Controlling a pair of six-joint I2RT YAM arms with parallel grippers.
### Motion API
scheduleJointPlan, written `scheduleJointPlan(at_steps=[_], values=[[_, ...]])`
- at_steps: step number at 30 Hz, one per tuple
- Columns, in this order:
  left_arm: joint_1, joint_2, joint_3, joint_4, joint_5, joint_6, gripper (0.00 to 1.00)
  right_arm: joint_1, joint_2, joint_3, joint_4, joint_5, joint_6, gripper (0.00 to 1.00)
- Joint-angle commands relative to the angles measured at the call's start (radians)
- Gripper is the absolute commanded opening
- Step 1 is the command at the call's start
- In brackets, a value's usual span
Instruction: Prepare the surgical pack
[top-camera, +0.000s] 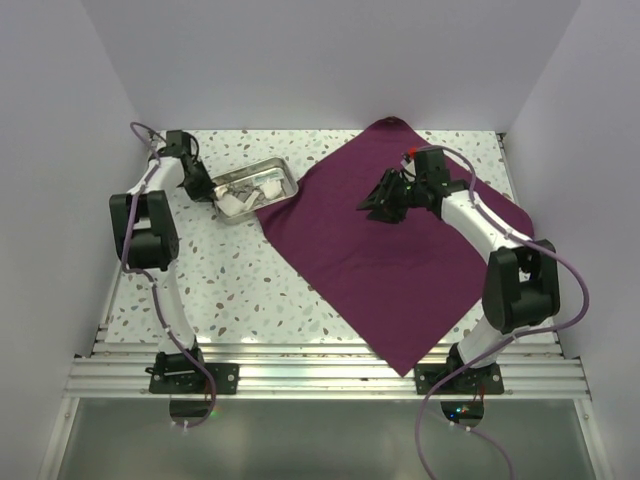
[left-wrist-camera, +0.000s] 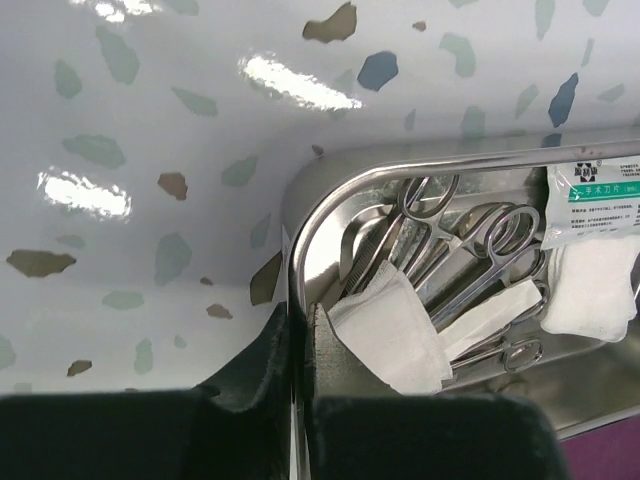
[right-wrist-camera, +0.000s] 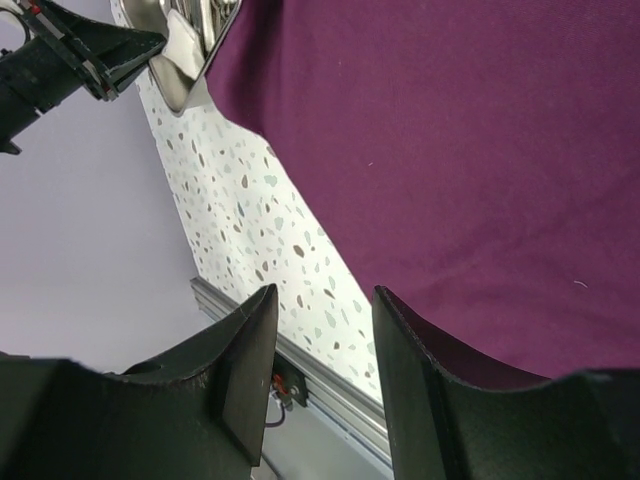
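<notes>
Top external: cloth (top-camera: 400, 250) spread, loaded tray (top-camera: 255, 166) not yet on it; left hand (left-wrist-camera: 298, 335) pinches its rim, right hand (right-wrist-camera: 325, 295) part open, empty.

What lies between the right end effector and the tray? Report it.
Only the purple cloth. In the top view it runs from beneath the right end effector to the tray edge, with nothing lying on that stretch.
</notes>
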Motion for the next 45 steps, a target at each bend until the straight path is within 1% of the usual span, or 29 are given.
scheduleJointPlan(at_steps=[1,6,10,13,15,19,21,22,23,24,25,26,28,29,30,31,33,36,38,40,41,45], values=[[0.021,-0.135,-0.031,0.004,0.047,0.002,0.0,0.001,-0.045,0.015,-0.037,-0.021,-0.029,0.47],[0.044,-0.25,-0.081,-0.02,0.01,-0.042,0.0,0.001,-0.094,0.013,-0.068,-0.032,-0.048,0.47],[0.064,-0.328,-0.129,-0.036,0.017,-0.067,0.0,0.001,-0.139,0.009,-0.095,-0.03,-0.063,0.47],[0.062,-0.386,-0.167,-0.037,0.05,-0.068,0.0,0.0,-0.182,-0.01,-0.109,-0.027,-0.065,0.47],[0.061,-0.436,-0.199,-0.027,0.099,-0.073,0.0,0.0,-0.206,-0.025,-0.121,-0.014,-0.065,0.47],[0.056,-0.526,-0.284,-0.013,0.129,-0.087,0.0,-0.005,-0.255,-0.031,-0.157,0.007,-0.066,0.47],[0.026,-0.561,-0.296,-0.019,0.148,-0.08,0.0,-0.003,-0.26,-0.011,-0.206,0.014,-0.071,0.47],[0.006,-0.568,-0.299,-0.033,0.149,-0.082,0.0,-0.005,-0.261,0.001,-0.235,0.043,-0.075,0.47],[-0.042,-0.583,-0.304,-0.034,0.143,-0.088,0.0,-0.005,-0.261,0.016,-0.269,0.063,-0.092,0.47],[-0.068,-0.592,-0.315,-0.025,0.142,-0.097,0.0,-0.003,-0.261,0.056,-0.345,0.094,-0.101,0.47],[-0.1,-0.601,-0.339,0.01,0.134,-0.123,0.0,-0.003,-0.26,0.076,-0.388,0.153,-0.112,0.47],[-0.167,-0.606,-0.347,0.024,0.125,-0.137,0.0,-0.003,-0.257,0.119,-0.469,0.19,-0.135,0.47],[-0.232,-0.592,-0.351,0.044,0.119,-0.169,0.0,-0.003,-0.257,0.159,-0.537,0.249,-0.163,0.48],[-0.293,-0.571,-0.348,0.047,0.11,-0.177,0.0,-0.005,-0.264,0.173,-0.587,0.305,-0.181,0.48],[-0.323,-0.559,-0.338,0.05,0.102,-0.183,0.0,-0.005,-0.271,0.194,-0.611,0.334,-0.187,0.48],[-0.378,-0.549,-0.333,0.065,0.09,-0.195,0.0,-0.005,-0.281,0.203,-0.632,0.367,-0.195,0.48],[-0.43,-0.509,-0.316,0.084,0.079,-0.211,0.0,-0.005,-0.318,0.216,-0.677,0.446,-0.204,0.48],[-0.525,-0.442,-0.283,0.122,0.074,-0.255,0.0,-0.006,-0.361,0.208,-0.717,0.508,-0.216,0.48],[-0.591,-0.375,-0.25,0.131,0.068,-0.271,0.0,-0.008,-0.373,0.193,-0.743,0.517,-0.216,0.49],[-0.628,-0.327,-0.201,0.156,0.067,-0.294,0.0,-0.012,-0.395,0.171,-0.744,0.525,-0.216,0.49],[-0.657,-0.277,-0.18,0.159,0.057,-0.295,0.0,-0.012,-0.404,0.141,-0.726,0.533,-0.22,0.49],[-0.685,-0.155,-0.034,0.145,0.06,-0.306,0.0,-0.018,-0.416,0.105,-0.727,0.572,-0.244,0.49]])
